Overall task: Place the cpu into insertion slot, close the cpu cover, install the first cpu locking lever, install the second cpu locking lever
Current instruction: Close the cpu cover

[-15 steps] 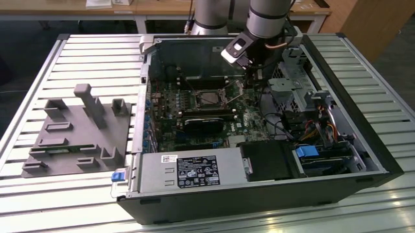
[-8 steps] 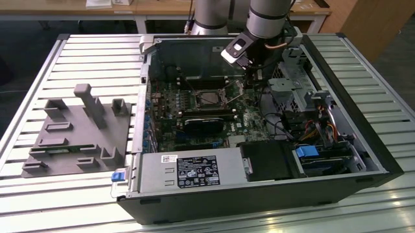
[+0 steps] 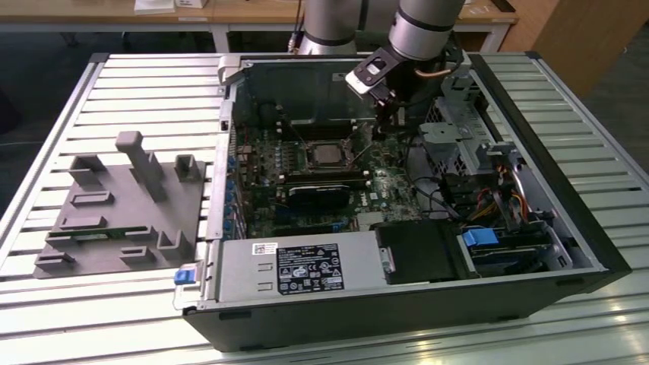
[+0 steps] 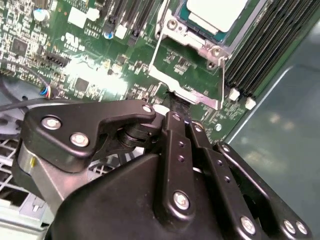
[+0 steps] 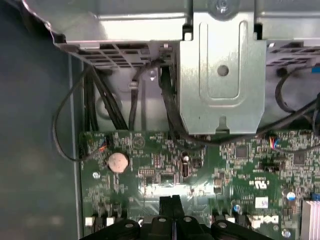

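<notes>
"One item first: where is the gripper [image 3: 388, 114] located?"

"It is positioned inside the open computer case [image 3: 406, 319], over the motherboard [image 3: 390, 186], near the insertion slot [image 3: 306, 155] and to the exterior view's right of it."

"How are the fingers set?"

"The fingers [image 5: 166, 206] are brought together in both wrist views. A thin seam is seen between them, and nothing is seen held there."

"Where is the cpu [image 4: 215, 12] found?"

"It is seated in the insertion slot with its pale metal top facing up. The cpu cover [image 4: 192, 37] is still raised on its hinge, so the top is left uncovered."

"What is nearest the fingertips?"

"In the second wrist view the tip is placed at a silver metal strip [image 4: 200, 97] at the socket's edge. Contact cannot be confirmed. Thin wire bars are seen running from that strip along both sides of the cover, and whether they are latched cannot be told."

"What else is noted?"

"Black memory slots [image 4: 260, 45] are set just beside the socket. In the first wrist view a round coin cell [image 5: 118, 161] is seen on the board, with a grey metal bracket [image 5: 222, 75] and black cables [image 5: 167, 100] beyond it. A grey fixture block [image 3: 121, 213] is placed outside the case, at the exterior view's left."
</notes>
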`<action>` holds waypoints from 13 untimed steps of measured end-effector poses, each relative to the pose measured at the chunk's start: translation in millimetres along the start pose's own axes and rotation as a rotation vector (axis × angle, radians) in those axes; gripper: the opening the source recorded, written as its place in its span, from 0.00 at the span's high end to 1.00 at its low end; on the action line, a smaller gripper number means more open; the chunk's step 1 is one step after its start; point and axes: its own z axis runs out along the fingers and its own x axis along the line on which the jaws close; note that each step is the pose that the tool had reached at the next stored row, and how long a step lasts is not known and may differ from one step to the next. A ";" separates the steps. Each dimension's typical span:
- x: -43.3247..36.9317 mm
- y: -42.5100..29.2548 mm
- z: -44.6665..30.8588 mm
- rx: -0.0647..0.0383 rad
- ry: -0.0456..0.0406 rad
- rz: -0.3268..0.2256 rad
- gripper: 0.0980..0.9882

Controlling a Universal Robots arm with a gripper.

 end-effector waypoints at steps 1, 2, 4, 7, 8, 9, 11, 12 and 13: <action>0.0 0.0 0.0 0.001 -0.0001 0.000 0.99; 0.0 0.0 0.0 0.001 -0.0002 0.000 0.99; 0.0 -0.6 0.1 0.001 0.0000 0.000 0.99; -0.2 -6.3 0.6 -0.002 0.0012 0.000 0.99; -0.3 -9.3 0.9 -0.004 0.0022 0.000 0.99; -0.4 -12.6 1.2 -0.006 0.0032 -0.001 0.99; -0.7 -19.8 1.9 -0.011 0.0048 -0.001 0.99; -0.8 -23.4 2.3 -0.013 0.0055 -0.001 0.99; -1.0 -27.1 2.6 -0.016 0.0059 -0.001 0.99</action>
